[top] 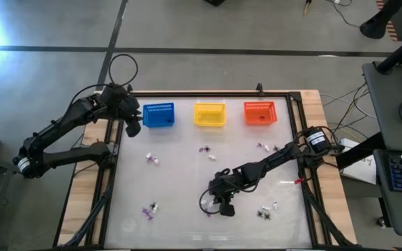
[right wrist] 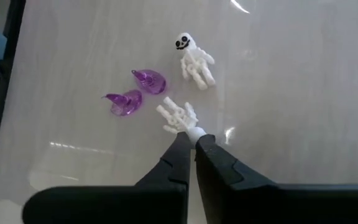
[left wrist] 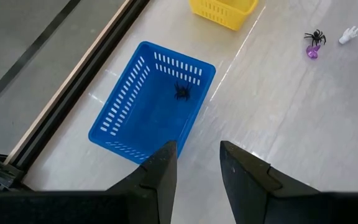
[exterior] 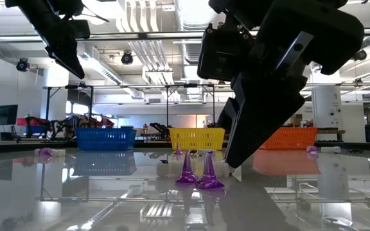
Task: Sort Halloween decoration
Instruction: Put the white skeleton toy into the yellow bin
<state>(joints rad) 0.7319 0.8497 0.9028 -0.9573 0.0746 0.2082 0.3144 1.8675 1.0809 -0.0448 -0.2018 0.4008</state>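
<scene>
My right gripper [right wrist: 193, 135] is low over the table's near middle [top: 223, 206], shut on a small white skeleton hand [right wrist: 178, 116]. Just beyond it lie two purple witch hats [right wrist: 149, 81] [right wrist: 124, 102] and a white skeleton [right wrist: 194, 62]; the hats [exterior: 198, 172] stand upright on their brims in the low view. My left gripper [left wrist: 197, 144] hovers open above the blue basket [left wrist: 145, 106], near the far left [top: 132, 127]. A black spider [left wrist: 182, 91] lies inside that basket. More trinkets lie scattered on the table [top: 152, 159] [top: 267, 209]. My right gripper pinches the skeleton hand by its wrist stub [right wrist: 196, 130] between the two fingertips, coming from above at a slant. The bony fingers stick out past the tips, toward the purple hats. Whether it still rests on the table I cannot tell.
Blue [top: 158, 115], yellow [top: 210, 113] and orange-red [top: 259, 113] baskets stand in a row along the far edge. Small trinkets lie near the middle [top: 204, 150], toward the right [top: 262, 146] and near left [top: 149, 209]. A raised frame [top: 110, 174] borders the white surface.
</scene>
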